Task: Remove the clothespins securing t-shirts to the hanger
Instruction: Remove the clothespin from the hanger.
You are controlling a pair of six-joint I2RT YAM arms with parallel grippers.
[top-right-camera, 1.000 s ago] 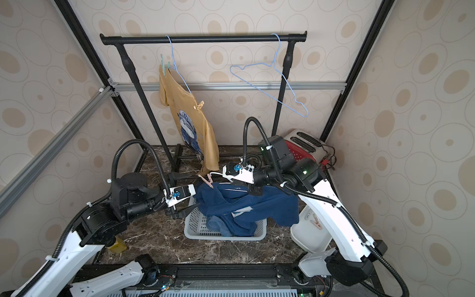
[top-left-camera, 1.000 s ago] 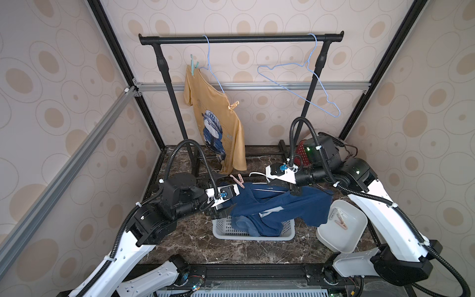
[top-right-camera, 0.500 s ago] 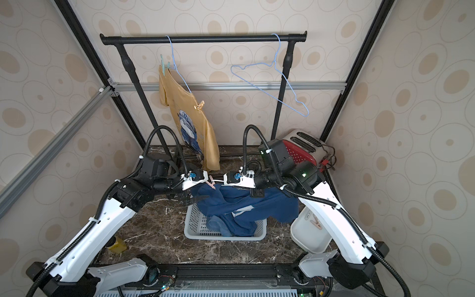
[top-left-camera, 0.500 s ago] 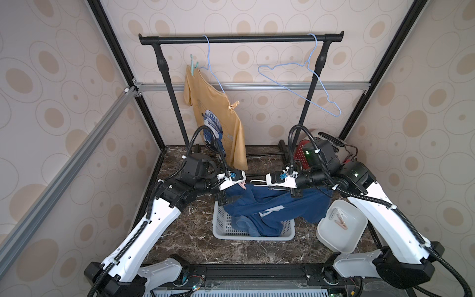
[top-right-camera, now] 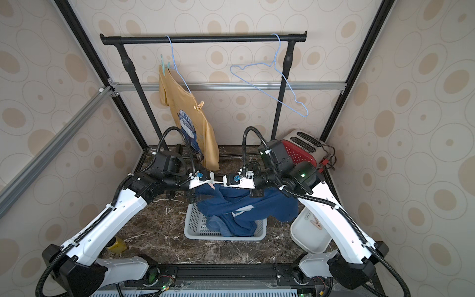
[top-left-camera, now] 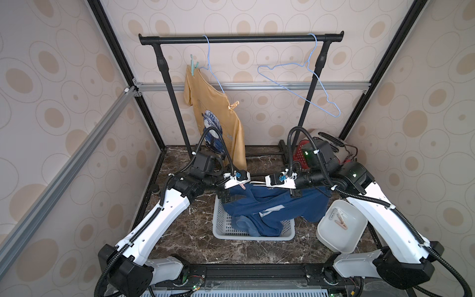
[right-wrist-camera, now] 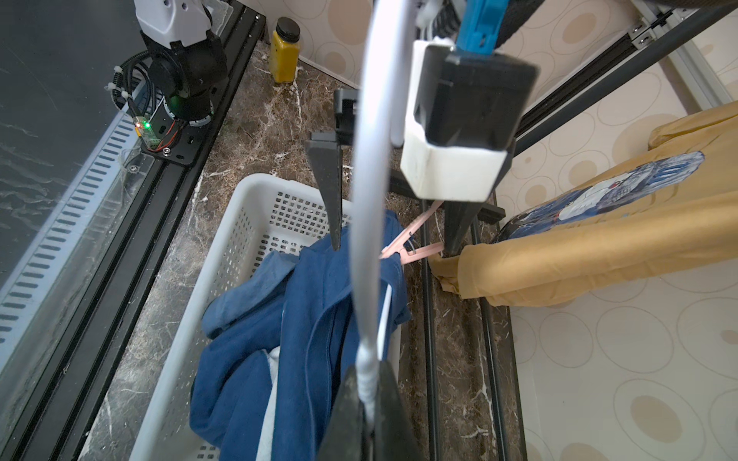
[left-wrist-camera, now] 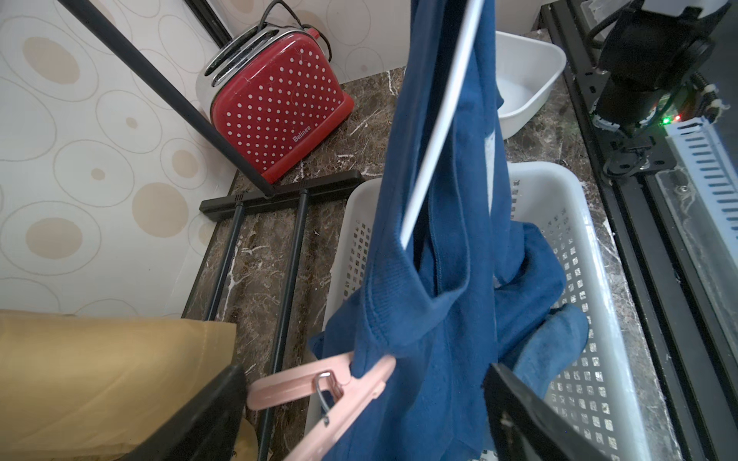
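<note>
Over basket (left-wrist-camera: 597,243), L tool (left-wrist-camera: 361,383) gapes around pink clothespin (left-wrist-camera: 303,386).

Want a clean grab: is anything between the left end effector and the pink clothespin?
Nothing visible. The pink clothespin, clipped to the blue t-shirt, lies inside the open left end effector; the right end effector holds the white hanger.

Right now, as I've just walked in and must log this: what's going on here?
The right gripper is shut on a white hanger carrying a blue shirt that droops into the basket. The left gripper is open, its jaws either side of a pink pin clipped to that shirt. A yellow shirt hangs on the rack with a teal pin and a tan pin on it. The tub holds loose pins.
</note>
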